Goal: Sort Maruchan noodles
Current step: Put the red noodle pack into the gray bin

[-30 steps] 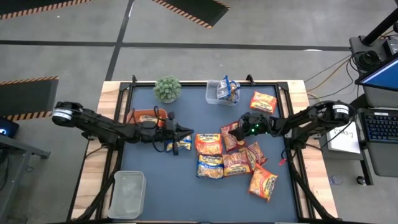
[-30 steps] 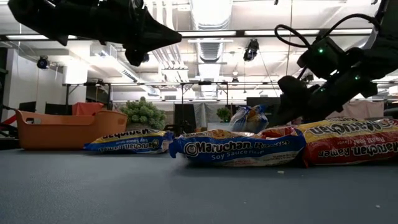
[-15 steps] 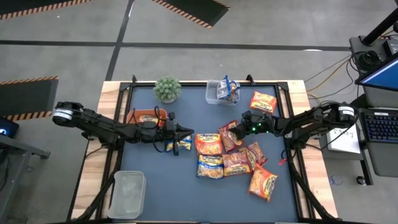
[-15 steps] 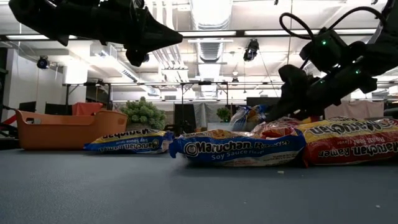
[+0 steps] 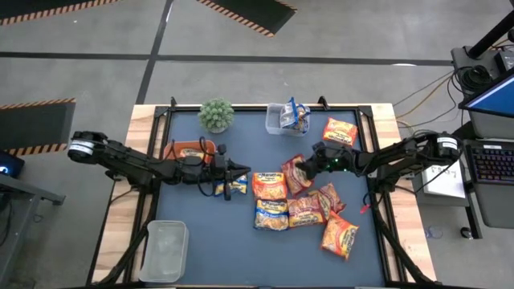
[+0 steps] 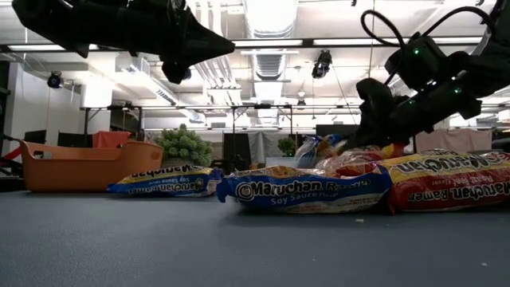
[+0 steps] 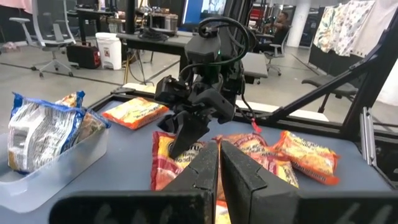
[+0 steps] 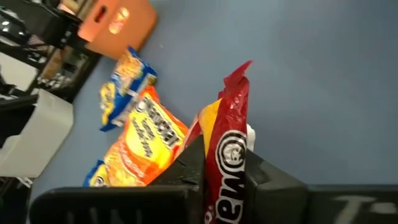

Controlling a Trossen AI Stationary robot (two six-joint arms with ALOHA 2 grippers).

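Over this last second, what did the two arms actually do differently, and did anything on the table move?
The right tool closed on a dark red packet, pinching one edge so it now stands tilted up from the pile. The left tool stayed shut, hovering above the table near the blue-and-yellow packet. The other packets, the orange tray and the clear tubs did not move.

We see a dark red and yellow packet (image 8: 225, 155) between black fingers (image 8: 186, 163), orange-yellow packets (image 5: 270, 185) and a blue-and-yellow packet (image 5: 234, 186) on the dark blue mat (image 5: 201, 241). The tray (image 6: 84, 165) is orange, the plant (image 5: 216, 115) pale green, the table edge (image 5: 138, 128) light wood.
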